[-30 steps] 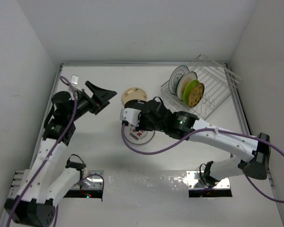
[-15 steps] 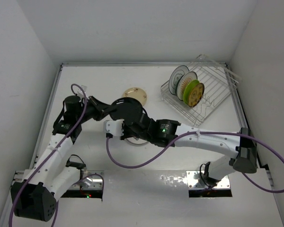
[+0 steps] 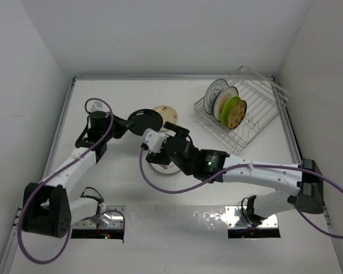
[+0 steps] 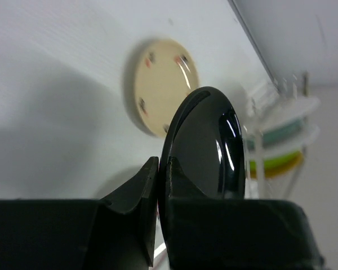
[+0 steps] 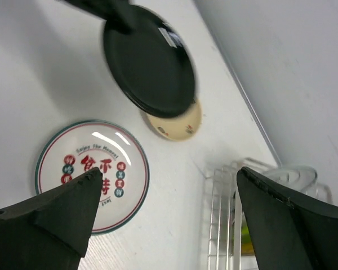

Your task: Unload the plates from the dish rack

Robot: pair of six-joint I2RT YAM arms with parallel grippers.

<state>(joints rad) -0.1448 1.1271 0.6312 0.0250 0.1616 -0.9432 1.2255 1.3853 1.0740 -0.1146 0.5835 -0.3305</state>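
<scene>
Black plate [image 3: 144,121] has changed arms: left jaws grip its rim, right jaws gape empty. Rack [image 3: 257,114] at two o'clock holds more.

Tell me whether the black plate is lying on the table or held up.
Held up: the left hand clamps the black plate by its rim, tilted on edge in front of the flat-lying cream plate.

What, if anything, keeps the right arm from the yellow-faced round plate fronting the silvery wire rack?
Probably nothing: the right gripper is open and empty, and that plate stands foremost in the rack.
</scene>
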